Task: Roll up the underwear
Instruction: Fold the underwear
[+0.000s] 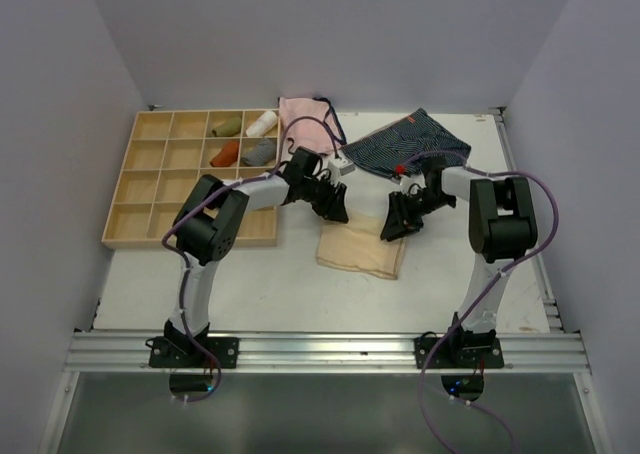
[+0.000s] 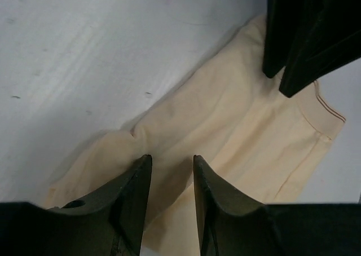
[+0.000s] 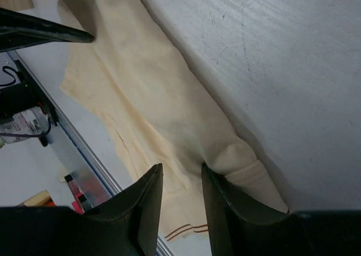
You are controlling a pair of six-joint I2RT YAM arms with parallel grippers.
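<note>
The pale peach-beige underwear [image 1: 362, 249] lies flat on the white table, folded into a rough rectangle. My left gripper [image 1: 338, 212] is at its far left corner, fingers apart, tips down over the cloth edge [image 2: 225, 126]; its midpoint in the left wrist view [image 2: 172, 160] is over cloth. My right gripper [image 1: 393, 229] is at the far right corner, fingers apart [image 3: 181, 168], one tip against a bulged fold of the cloth [image 3: 152, 87]. Neither is closed on the cloth. The right gripper's fingers [image 2: 304, 42] show in the left wrist view.
A wooden divided tray [image 1: 150, 189] with several rolled items stands at the left. The pink pair [image 1: 300, 114] and the navy striped pair [image 1: 415, 139] lie at the back. A metal rail [image 1: 320, 349] runs along the near edge.
</note>
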